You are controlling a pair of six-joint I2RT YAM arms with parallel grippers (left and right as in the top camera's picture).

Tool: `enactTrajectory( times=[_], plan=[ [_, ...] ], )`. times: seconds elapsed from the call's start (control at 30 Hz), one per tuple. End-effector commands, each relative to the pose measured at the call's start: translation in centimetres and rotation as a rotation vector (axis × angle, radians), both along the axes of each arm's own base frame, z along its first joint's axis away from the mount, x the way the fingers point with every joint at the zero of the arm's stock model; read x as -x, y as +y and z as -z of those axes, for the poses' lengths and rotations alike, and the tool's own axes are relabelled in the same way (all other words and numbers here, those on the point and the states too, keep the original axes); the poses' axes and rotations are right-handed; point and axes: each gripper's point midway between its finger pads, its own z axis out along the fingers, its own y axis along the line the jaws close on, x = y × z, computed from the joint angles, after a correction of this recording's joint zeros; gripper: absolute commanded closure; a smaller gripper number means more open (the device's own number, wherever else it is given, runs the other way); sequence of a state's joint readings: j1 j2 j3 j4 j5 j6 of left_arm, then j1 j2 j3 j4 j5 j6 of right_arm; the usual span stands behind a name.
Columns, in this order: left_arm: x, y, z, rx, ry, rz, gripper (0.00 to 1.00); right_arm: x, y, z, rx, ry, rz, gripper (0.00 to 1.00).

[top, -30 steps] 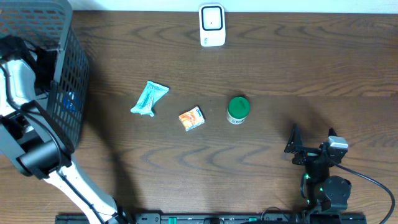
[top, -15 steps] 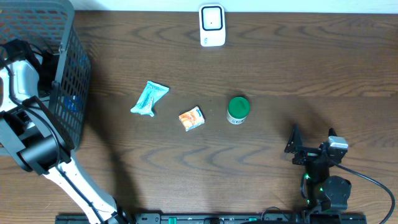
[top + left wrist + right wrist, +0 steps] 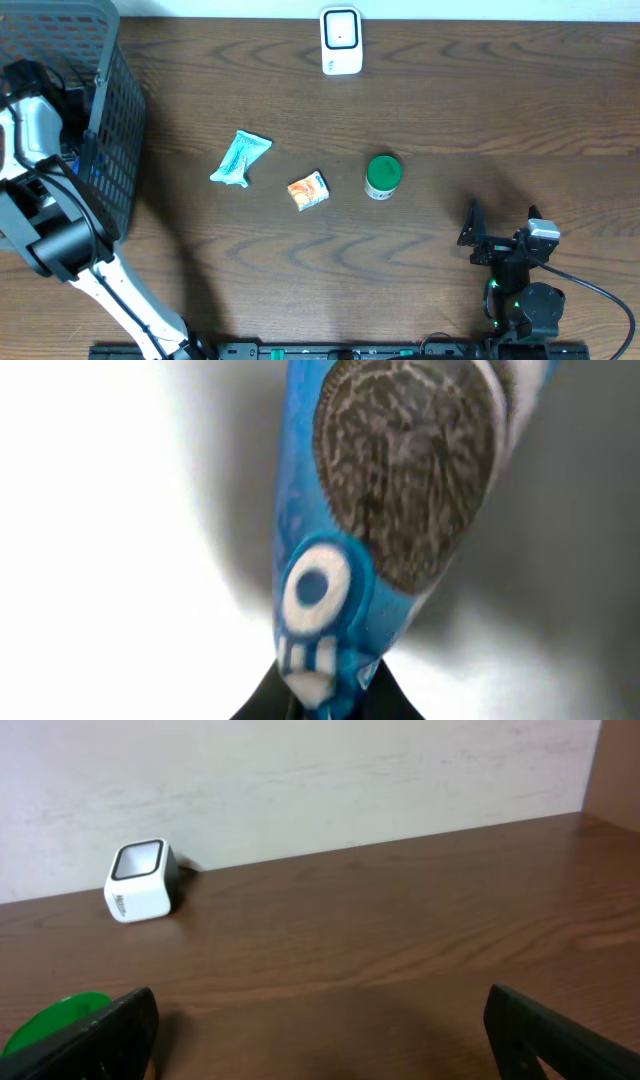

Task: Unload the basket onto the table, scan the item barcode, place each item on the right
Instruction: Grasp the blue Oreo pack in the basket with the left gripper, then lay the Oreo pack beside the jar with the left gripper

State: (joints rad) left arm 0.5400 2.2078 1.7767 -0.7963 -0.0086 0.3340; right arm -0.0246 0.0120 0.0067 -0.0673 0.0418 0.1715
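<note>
One blue pkt [image 3: 330, 560], dark cookie pic, left tool [image 3: 322, 695] pinching.

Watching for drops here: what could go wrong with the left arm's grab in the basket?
1. The left gripper pinches only one end of the blue cookie packet, so it might slip or swing on lifting.
2. The packet could catch on the basket wall coming out.

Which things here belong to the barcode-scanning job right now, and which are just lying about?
In the job: blue cookie packet, clamped in the left gripper; white scanner; mesh basket.
Lying about: teal packet, orange box, green tub; right gripper, open and idle.
</note>
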Motion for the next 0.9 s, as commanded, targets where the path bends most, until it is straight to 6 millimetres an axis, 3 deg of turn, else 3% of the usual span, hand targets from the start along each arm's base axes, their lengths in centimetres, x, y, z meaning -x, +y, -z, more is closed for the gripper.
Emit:
enactTrajectory(
  times=[0.0,0.13,0.23,0.33,0.43,0.5,0.57,0.73,0.87],
  plan=[
    [0.8,1.9,-7.2,-0.116,-0.118,-0.157,0.93,0.0,0.0,0.0,0.012,0.000,0.002,0.01],
    [1.7,1.3,-17.1,-0.159,-0.354,-0.304,0.93,0.0,0.0,0.0,0.012,0.000,0.002,0.01],
    [2.6,-1.1,-24.3,-0.089,-0.580,-0.407,0.93,0.0,0.0,0.0,0.012,0.000,0.002,0.01],
    [2.6,-6.5,-30.0,0.052,-0.754,-0.294,0.93,0.0,0.0,0.0,0.012,0.000,0.002,0.01],
    [2.1,-13.4,-33.1,0.158,-0.822,-0.081,0.92,0.0,0.0,0.0,0.012,0.000,0.002,0.01],
    [1.6,-18.8,-33.1,0.217,-0.795,0.080,0.93,0.0,0.0,0.0,0.012,0.000,0.002,0.01],
    [1.5,-23.7,-31.8,0.259,-0.729,0.210,0.92,0.0,0.0,0.0,0.012,0.000,0.002,0.01],
    [1.9,-36.3,-25.8,0.314,-0.520,0.630,0.93,0.0,0.0,0.0,0.012,0.000,0.002,0.01],
    [2.3,-42.6,-21.0,0.309,-0.385,0.882,0.92,0.0,0.0,0.0,0.012,0.000,0.002,0.01]
  ],
)
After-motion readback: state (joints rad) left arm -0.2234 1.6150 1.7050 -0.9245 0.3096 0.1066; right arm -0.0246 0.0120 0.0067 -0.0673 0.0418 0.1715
